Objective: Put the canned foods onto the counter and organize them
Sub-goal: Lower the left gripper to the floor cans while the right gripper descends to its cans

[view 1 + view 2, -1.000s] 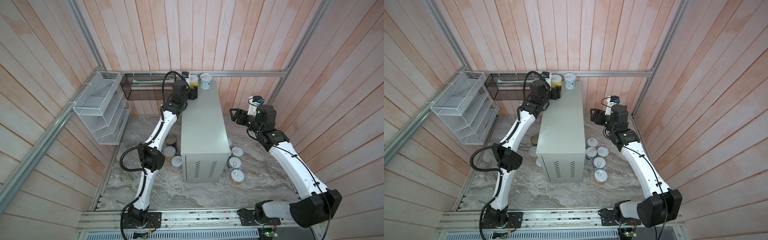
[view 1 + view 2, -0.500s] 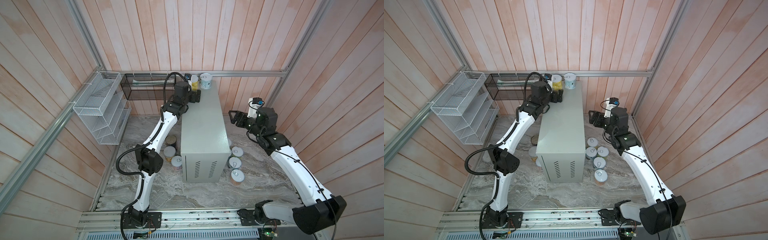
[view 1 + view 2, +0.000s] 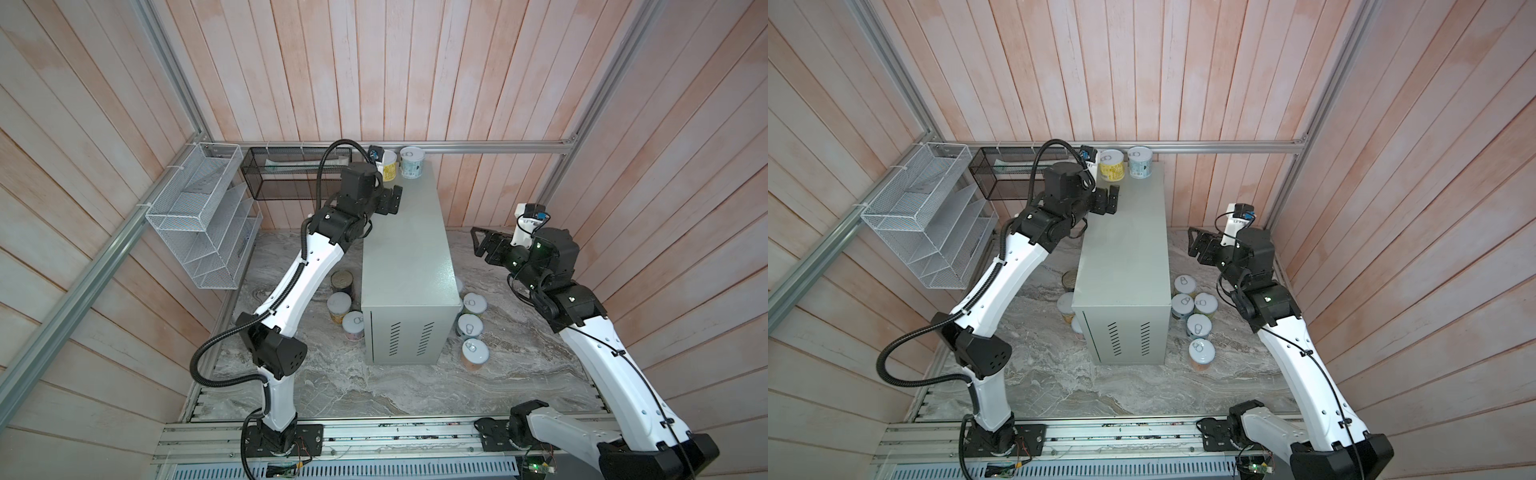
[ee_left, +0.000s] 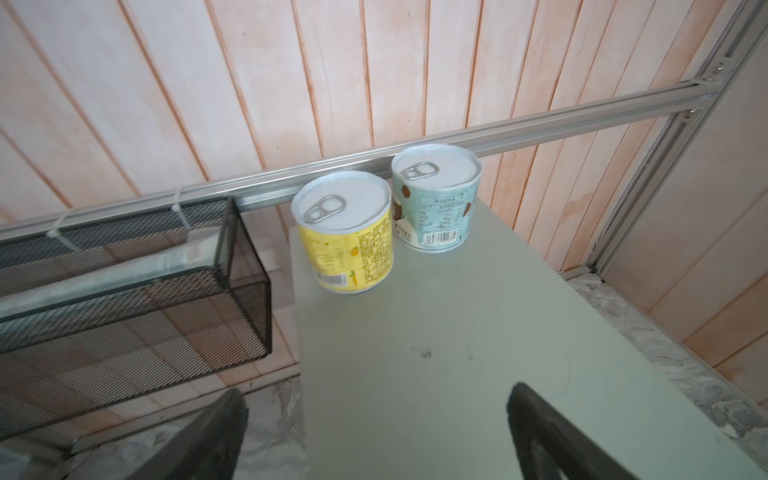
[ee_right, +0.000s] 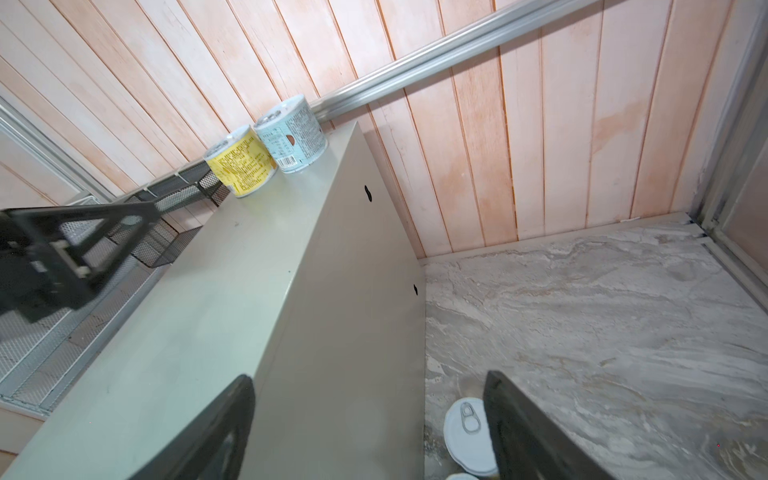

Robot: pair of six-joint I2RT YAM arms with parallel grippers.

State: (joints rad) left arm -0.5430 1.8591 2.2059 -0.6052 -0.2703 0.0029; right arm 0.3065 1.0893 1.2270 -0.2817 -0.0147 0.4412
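- The counter (image 3: 405,249) is painted metal, smooth and dull, with a soft shine on top.
- At its 12 o'clock end, the yellow can (image 4: 347,237) and the pale-blue can (image 4: 436,199) have glossy, paper-like labels and flat silvery-white metal lids.
- The floor (image 3: 374,386) looks like smooth grey marble.
- The walls (image 3: 374,62) are pale wood planks, not shiny.
- At 10 o'clock, the black basket (image 3: 282,183) and the white basket (image 3: 187,199) are thin metal mesh.
- The rail (image 3: 498,146) is bare silver metal.
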